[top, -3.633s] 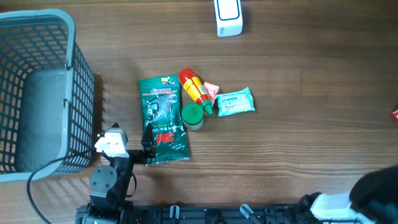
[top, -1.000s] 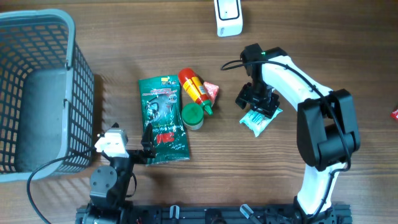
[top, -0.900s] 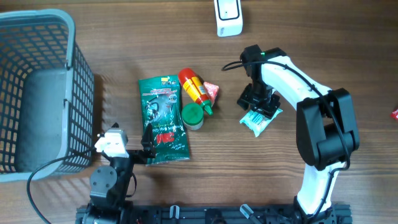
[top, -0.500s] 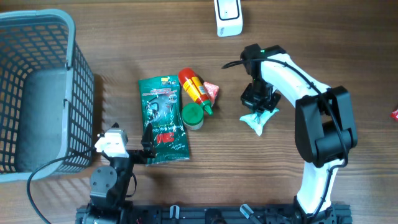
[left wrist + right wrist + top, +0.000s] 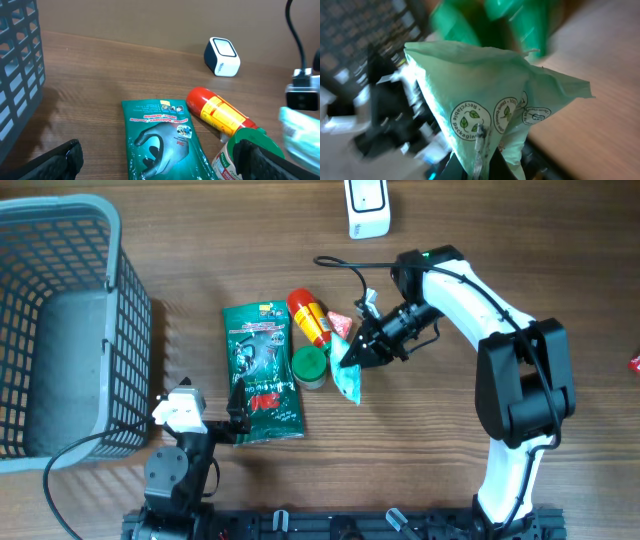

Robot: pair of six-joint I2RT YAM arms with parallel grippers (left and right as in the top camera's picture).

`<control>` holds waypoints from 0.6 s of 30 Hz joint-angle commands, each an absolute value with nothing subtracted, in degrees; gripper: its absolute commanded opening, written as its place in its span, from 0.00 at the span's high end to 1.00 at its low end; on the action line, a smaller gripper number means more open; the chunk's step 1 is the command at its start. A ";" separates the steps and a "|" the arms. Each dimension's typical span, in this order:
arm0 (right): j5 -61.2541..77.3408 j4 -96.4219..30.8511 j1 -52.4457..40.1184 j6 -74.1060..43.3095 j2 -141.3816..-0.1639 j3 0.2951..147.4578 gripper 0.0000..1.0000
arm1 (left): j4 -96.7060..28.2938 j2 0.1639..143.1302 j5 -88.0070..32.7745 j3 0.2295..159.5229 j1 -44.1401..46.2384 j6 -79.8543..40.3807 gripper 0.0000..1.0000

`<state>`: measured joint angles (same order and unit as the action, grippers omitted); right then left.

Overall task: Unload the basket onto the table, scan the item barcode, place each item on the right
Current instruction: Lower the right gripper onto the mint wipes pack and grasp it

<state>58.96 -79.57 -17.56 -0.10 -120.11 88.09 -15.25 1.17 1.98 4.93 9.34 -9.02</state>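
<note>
Two grippers here: the left gripper (image 5: 238,416) sits gaping above the desk (image 5: 400,470) by the glove pack. Mid-desk, by the green cap (image 5: 310,366), the pouch (image 5: 348,382) dangles pinched in the right gripper (image 5: 353,359). It looks light, floppy and slick, so I'd grip the sealed edge.

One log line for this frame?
phase: pouch in grasp | right gripper: shut on pouch | left gripper: open, by glove pack | scanner: apart from pouch

Overhead: you get soft, even light with no glare. The basket (image 5: 60,330) throws a faint barred shadow toward 3 o'clock on the table (image 5: 500,240).
Left wrist: centre sharp; pale packet (image 5: 300,135) at 3 o'clock smeared.
Right wrist: packet fairly crisp at centre; background from 9 to 1 o'clock heavily blurred.
</note>
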 commanded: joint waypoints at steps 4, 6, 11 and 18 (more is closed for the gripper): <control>77.12 -89.23 -17.39 23.68 -119.35 89.14 0.96 | -15.18 0.93 1.52 4.71 9.15 -7.90 0.00; 79.88 -91.15 -17.39 24.73 -119.35 89.14 0.96 | -15.18 0.93 1.52 4.71 9.15 -7.90 0.00; 85.01 -91.37 -17.39 38.06 -119.35 89.14 0.96 | -15.18 0.93 1.50 4.71 9.15 -7.92 0.00; 86.80 -91.96 -20.67 78.50 -119.35 89.14 0.96 | -15.18 0.93 1.52 4.71 9.15 -7.90 0.00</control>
<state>82.35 -91.92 -18.35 58.59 -120.11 88.14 -15.25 1.17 1.98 4.93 9.34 -9.04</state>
